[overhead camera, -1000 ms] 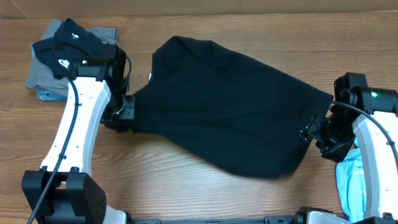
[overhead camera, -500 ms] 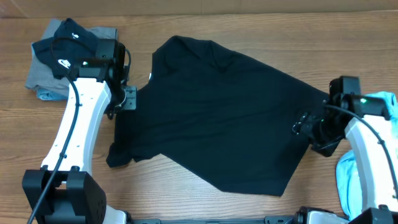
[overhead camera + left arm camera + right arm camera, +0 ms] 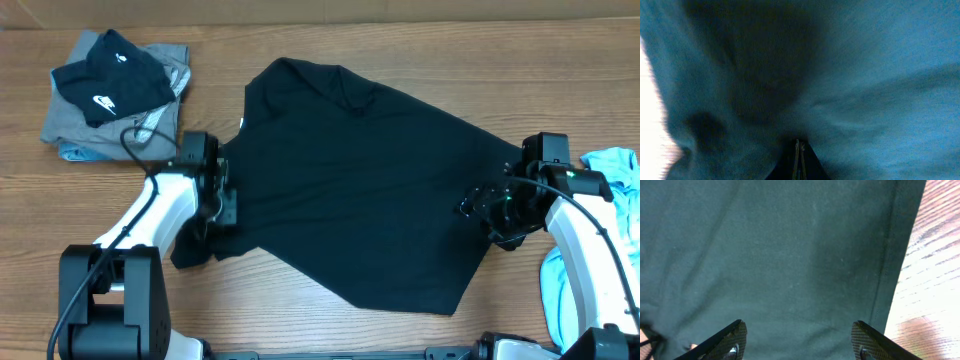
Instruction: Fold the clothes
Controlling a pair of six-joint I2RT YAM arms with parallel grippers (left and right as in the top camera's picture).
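The black T-shirt [image 3: 350, 180] lies spread out flat across the middle of the wooden table, with a small white label [image 3: 243, 124] at its left edge. My left gripper [image 3: 222, 205] sits low on the shirt's left part, above a crumpled sleeve [image 3: 190, 250]. In the left wrist view its jaws [image 3: 799, 150] are shut, tips against the dark cloth [image 3: 865, 75]. My right gripper [image 3: 490, 205] is over the shirt's right part. In the right wrist view its jaws [image 3: 800, 335] are wide open and empty above the cloth [image 3: 790, 255], near a hemmed edge.
A pile at the back left holds a grey garment [image 3: 60, 125] and a small black garment with a white swoosh [image 3: 105, 85]. Light blue cloth [image 3: 610, 165] lies at the right edge, more by the right arm's base [image 3: 565, 300]. Bare wood [image 3: 935, 280] lies beside the hem.
The shirt, held stretched between both grippers a second ago, has been laid flat. My left gripper moved toward the front along the shirt's left side. My right gripper shifted slightly left.
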